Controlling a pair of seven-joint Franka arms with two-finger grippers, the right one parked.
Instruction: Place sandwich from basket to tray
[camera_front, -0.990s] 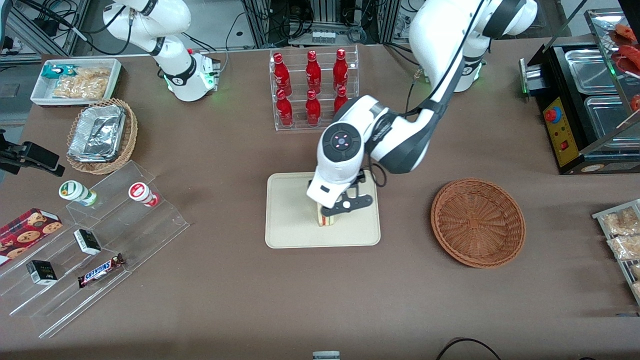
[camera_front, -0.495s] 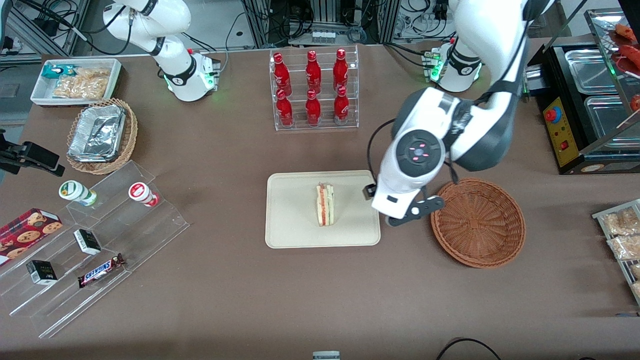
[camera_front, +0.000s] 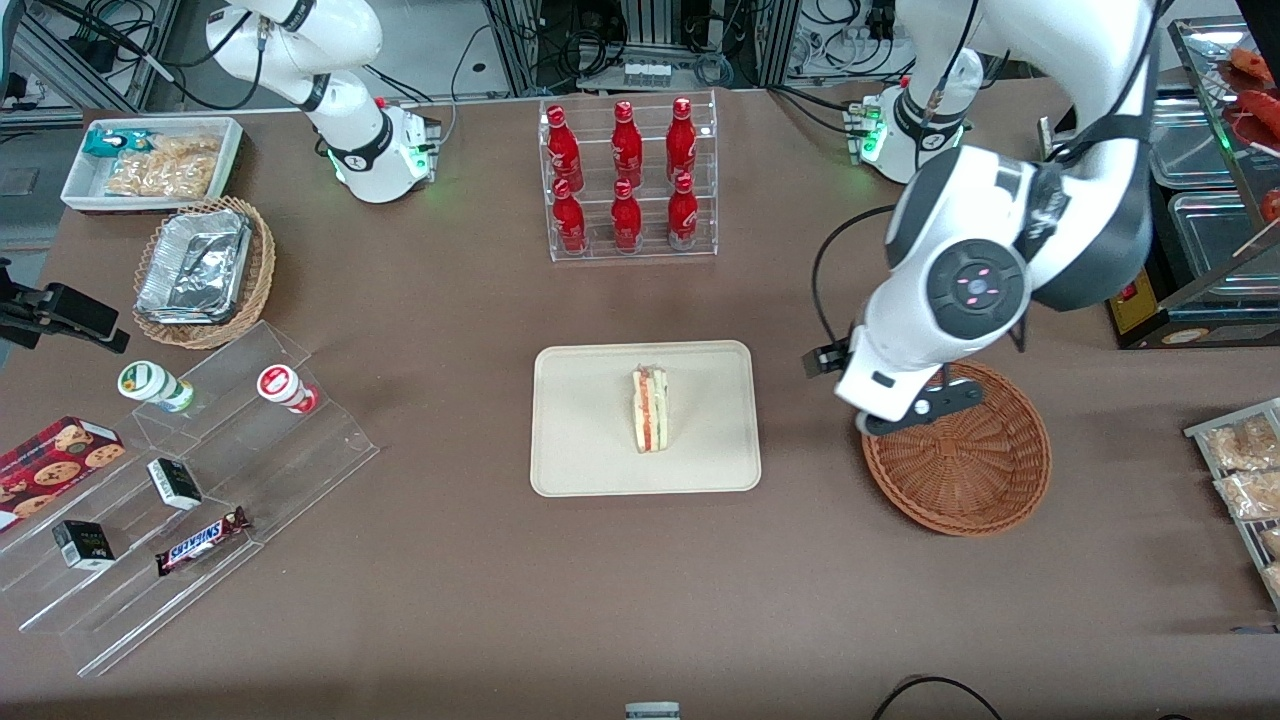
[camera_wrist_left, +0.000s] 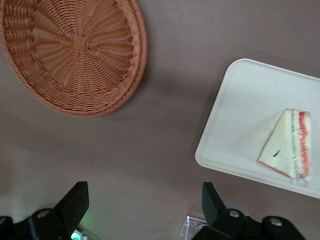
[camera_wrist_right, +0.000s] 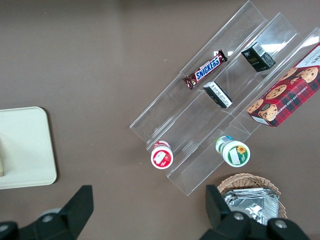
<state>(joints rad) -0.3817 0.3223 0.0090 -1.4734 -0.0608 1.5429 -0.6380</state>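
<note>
Brown tabletop (camera_front: 450, 320): hand (camera_wrist_left: 145, 210), fingers apart and empty, has moved off the tray (camera_front: 580, 450) to above the basket (camera_front: 975, 480) rim, right of frame centre; sandwich (camera_front: 650, 410) remains on tray.

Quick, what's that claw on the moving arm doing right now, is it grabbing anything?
Gripper: open and holding nothing, up above the table between the basket and the tray; the sandwich lies on the tray.
</note>
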